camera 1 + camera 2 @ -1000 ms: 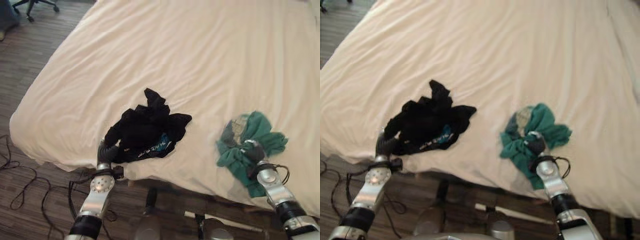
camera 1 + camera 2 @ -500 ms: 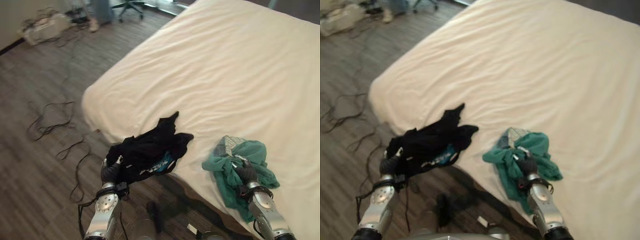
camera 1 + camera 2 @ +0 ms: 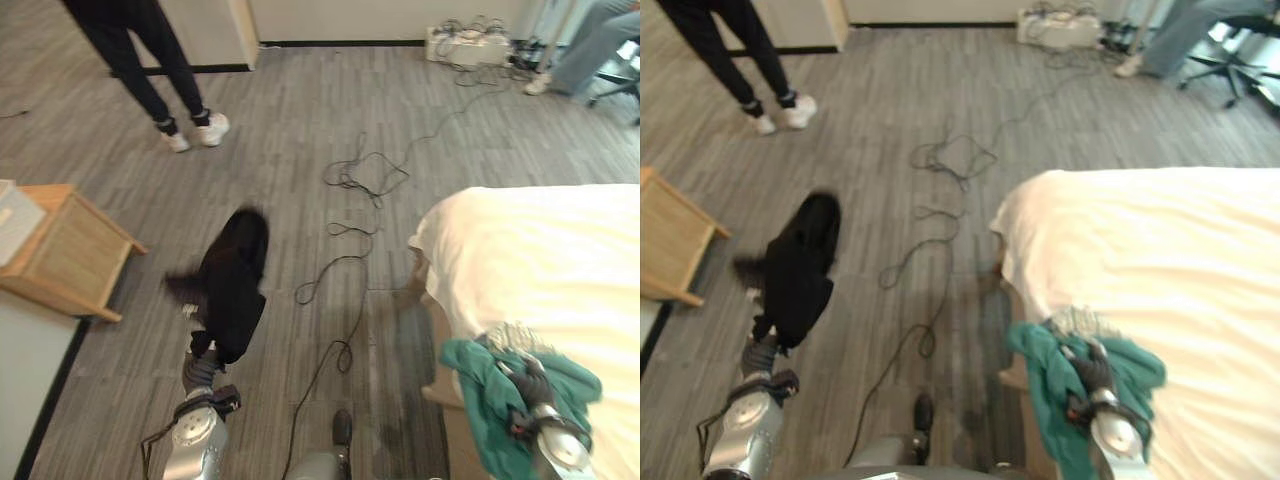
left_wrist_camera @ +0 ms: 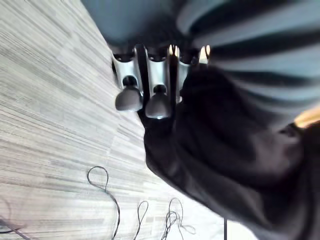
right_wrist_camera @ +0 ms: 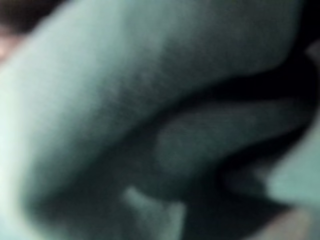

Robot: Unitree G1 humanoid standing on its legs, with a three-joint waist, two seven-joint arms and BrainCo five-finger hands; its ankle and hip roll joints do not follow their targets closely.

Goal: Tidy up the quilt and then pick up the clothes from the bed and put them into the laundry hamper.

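The black garment (image 3: 233, 283) hangs clear of the bed (image 3: 560, 260), over the floor (image 3: 300, 130), its long axis running up and away from the fingers (image 4: 159, 82) of the left hand (image 3: 200, 365), which curl round its lower end. The green garment (image 3: 480, 385) drapes over the right hand (image 3: 535, 385), clamped at the bed's edge. No hamper is visible.

Bed (image 3: 540, 250) at right, wooden stand (image 3: 62, 250) at left, person's legs (image 3: 150, 60) behind, cables (image 3: 360, 180) on floor between
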